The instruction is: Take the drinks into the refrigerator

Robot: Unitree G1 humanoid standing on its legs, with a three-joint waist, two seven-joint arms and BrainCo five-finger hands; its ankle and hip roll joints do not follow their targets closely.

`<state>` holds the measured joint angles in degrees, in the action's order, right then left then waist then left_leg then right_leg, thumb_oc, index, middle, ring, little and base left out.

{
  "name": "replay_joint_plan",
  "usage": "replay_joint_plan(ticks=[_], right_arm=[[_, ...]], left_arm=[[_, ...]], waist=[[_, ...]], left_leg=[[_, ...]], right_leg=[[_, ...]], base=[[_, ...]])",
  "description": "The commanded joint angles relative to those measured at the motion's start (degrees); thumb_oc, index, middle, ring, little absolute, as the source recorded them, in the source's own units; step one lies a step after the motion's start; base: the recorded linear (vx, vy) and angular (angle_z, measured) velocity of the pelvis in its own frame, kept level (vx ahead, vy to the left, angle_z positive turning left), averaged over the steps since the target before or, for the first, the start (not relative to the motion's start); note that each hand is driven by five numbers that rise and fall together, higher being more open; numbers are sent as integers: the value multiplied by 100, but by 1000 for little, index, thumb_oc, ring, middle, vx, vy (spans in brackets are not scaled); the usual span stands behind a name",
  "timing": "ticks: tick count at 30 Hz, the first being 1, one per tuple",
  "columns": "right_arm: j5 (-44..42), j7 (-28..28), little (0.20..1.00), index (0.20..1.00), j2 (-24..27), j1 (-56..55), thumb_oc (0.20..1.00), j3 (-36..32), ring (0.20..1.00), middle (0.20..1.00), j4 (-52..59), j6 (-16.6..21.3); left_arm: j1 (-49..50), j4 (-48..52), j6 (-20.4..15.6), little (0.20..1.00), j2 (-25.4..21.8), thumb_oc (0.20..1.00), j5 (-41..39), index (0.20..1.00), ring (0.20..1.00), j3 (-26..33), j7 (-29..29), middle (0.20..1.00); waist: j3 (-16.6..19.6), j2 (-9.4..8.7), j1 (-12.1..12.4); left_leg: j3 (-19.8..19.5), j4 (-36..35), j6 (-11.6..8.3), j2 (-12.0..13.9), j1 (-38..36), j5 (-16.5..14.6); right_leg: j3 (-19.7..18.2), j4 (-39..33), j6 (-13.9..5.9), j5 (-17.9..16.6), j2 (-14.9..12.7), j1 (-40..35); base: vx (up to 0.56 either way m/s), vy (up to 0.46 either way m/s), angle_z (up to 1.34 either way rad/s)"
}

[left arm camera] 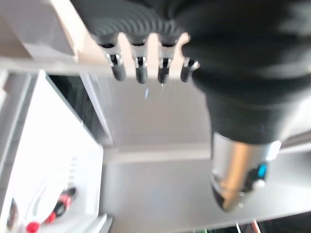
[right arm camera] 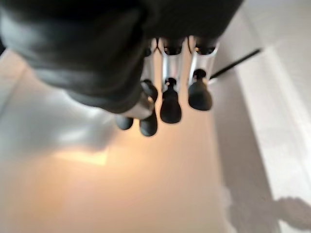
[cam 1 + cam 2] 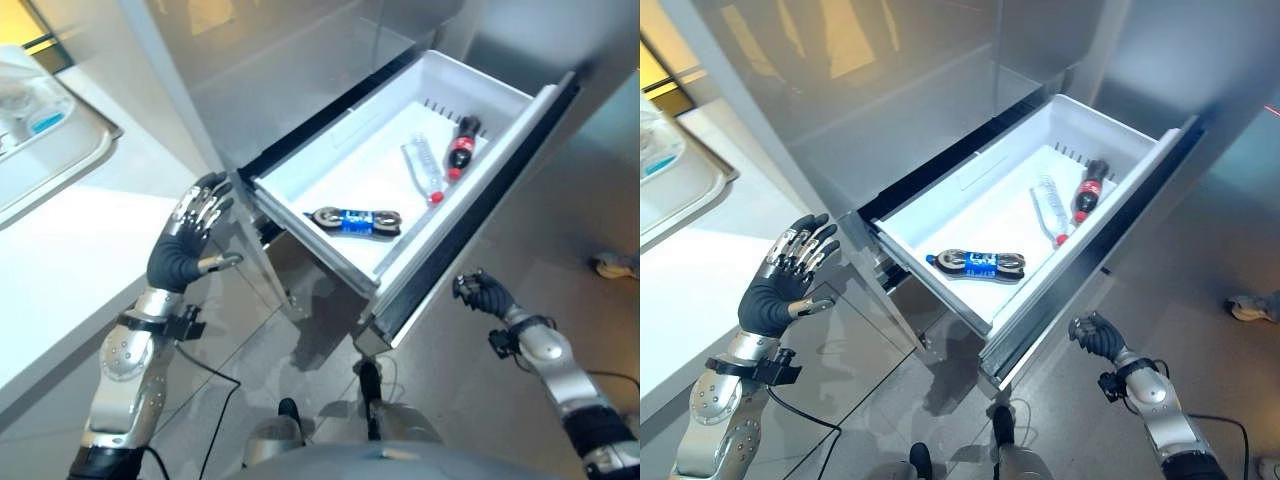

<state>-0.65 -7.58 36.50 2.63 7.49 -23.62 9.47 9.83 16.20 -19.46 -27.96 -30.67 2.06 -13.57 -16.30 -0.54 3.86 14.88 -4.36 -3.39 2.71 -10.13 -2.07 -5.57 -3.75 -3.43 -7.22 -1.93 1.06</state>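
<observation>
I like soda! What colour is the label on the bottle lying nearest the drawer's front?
Blue, on a dark bottle; right eye view.

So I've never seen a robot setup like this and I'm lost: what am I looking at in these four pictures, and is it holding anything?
It is a humanoid robot with two arms and finger hands. The two wide pictures come from a stereo camera on its head, looking down; the two close-ups come from cameras on its wrists, looking along each hand.

In front of it, a white refrigerator drawer is pulled open. Three drinks lie inside: a dark bottle with a blue label near the front, then a clear bottle with a red cap and a cola bottle further back.

The left hand is raised beside the drawer, fingers straight. The right hand is below the drawer front, fingers curled. Neither holds anything.
</observation>
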Motion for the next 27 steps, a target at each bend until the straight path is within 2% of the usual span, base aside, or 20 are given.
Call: replay_joint_plan(ticks=[1, 8, 16, 23, 27], right_arm=[[166, 69, 200, 200, 170, 1031, 200, 465, 200, 200, 267, 274], [269, 79, 200, 200, 314, 2368, 200, 1184, 200, 200, 363, 276], [78, 307, 200, 200, -185, 3685, 200, 1693, 200, 200, -201, 166], [-54, 591, 200, 200, -349, 4518, 200, 1788, 200, 200, -679, 120], [-180, 681, 200, 200, -359, 4394, 200, 1651, 200, 200, -559, 158]], left_arm=[[-156, 101, -257, 1000, -204, 1000, -214, 1000, 1000, -207, 30, 1000], [-185, 190, -202, 1000, -157, 1000, -320, 1000, 1000, -394, 65, 1000], [-318, 228, -177, 1000, -132, 1000, -497, 1000, 1000, -614, 110, 1000], [-382, 270, -195, 1000, -151, 1000, -625, 1000, 1000, -643, 212, 1000], [-427, 279, -195, 1000, -136, 1000, -584, 1000, 1000, -659, 256, 1000]], waist=[[169, -175, 372], [168, -180, 707], [160, -212, 1018], [159, -257, 1211], [133, -297, 1238]], left_leg=[[-440, 829, 375, -341, 422, -748], [-741, 866, 324, -311, 465, -708], [-1092, 947, 235, -262, 570, -667], [-1341, 940, 144, -212, 651, -586], [-1501, 968, 120, -213, 719, -559]], right_leg=[[403, 958, -461, 630, -335, 211], [733, 930, -402, 735, -383, 13], [1170, 971, -298, 850, -430, -166], [1524, 1019, -246, 929, -453, -255], [1743, 1077, -230, 959, -505, -293]], base=[[43, -43, 23], [42, -52, 28], [34, -49, 28], [27, -42, 39], [9, -39, 42]])
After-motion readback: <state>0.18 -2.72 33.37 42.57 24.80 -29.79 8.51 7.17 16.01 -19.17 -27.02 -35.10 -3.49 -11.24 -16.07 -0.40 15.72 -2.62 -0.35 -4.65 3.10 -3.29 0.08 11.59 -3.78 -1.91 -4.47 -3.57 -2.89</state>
